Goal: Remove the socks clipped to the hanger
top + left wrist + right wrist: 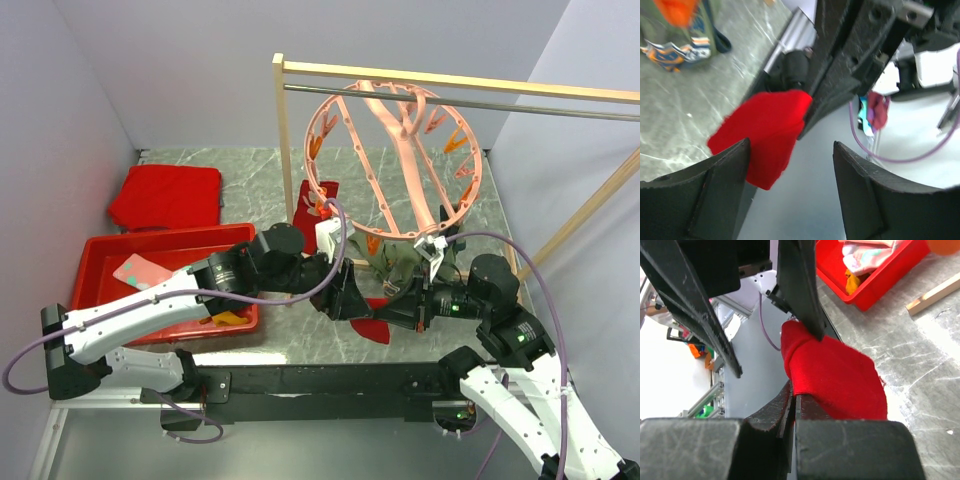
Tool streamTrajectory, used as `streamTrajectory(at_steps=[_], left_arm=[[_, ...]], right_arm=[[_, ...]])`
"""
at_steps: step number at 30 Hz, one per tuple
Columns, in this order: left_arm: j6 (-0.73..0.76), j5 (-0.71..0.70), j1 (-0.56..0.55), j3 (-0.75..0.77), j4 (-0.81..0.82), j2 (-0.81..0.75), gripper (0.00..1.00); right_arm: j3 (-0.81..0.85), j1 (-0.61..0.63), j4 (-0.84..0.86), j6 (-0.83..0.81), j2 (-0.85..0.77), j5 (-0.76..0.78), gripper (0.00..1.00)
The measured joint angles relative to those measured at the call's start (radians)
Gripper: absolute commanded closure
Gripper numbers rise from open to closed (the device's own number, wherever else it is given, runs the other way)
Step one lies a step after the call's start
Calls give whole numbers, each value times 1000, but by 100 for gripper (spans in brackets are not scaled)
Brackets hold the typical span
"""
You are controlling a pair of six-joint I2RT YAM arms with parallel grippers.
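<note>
Over marble tabletop [250, 180], right hand [792, 407] pinches red sock [840, 380], partly hidden.

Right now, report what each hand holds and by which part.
Right hand is shut on the red sock, pinching one edge of it. Left hand is open, holding nothing.

One camera looks down from high behind; two close wrist cameras face each other, sharing the red sock [765, 135].

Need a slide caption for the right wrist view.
Right gripper shut on a red fabric sock, with a red plastic bin beyond.
</note>
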Motion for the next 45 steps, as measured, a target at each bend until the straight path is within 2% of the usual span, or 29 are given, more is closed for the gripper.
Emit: streamTrajectory(at_steps=[2,5,9,12,15,16,17,18,20,21,23,27,30,37,45], left_arm=[[0,31,0,-2,0,2,43],[9,45,0,-2,-7,1,54],[21,32,0,-2,-32,1,60],[23,22,0,-2,-46,0,70],[25,12,0,-9,-56,-5,93],[24,6,0,-10,-60,-6,99],[24,-3,0,-11,-63,-7,99],[20,-21,0,-11,-67,-8,99],[17,-65,0,-11,-85,-13,99],[16,-98,0,-11,-104,-17,99],[10,-162,2,-11,-145,-26,99],[-39,-343,29,-11,-262,-54,99],[-84,-443,96,-11,-355,-76,99],[-165,-579,415,-10,-557,-137,99],[-164,-726,691,50,-769,-104,98]], right_arm=[[0,0,7,5,0,0,100],[0,0,20,15,0,0,100],[0,0,32,23,0,0,100],[0,0,40,25,0,0,100],[0,0,50,31,0,0,99],[0,0,54,34,2,0,94],[0,0,58,38,3,0,86],[0,0,61,41,5,1,66],[0,0,65,46,11,6,52],[0,0,66,47,12,12,41],[0,0,66,45,13,23,36],[0,0,64,41,13,41,34],[0,0,64,41,14,48,33],[0,0,61,40,14,55,32],[0,0,45,29,20,64,31]])
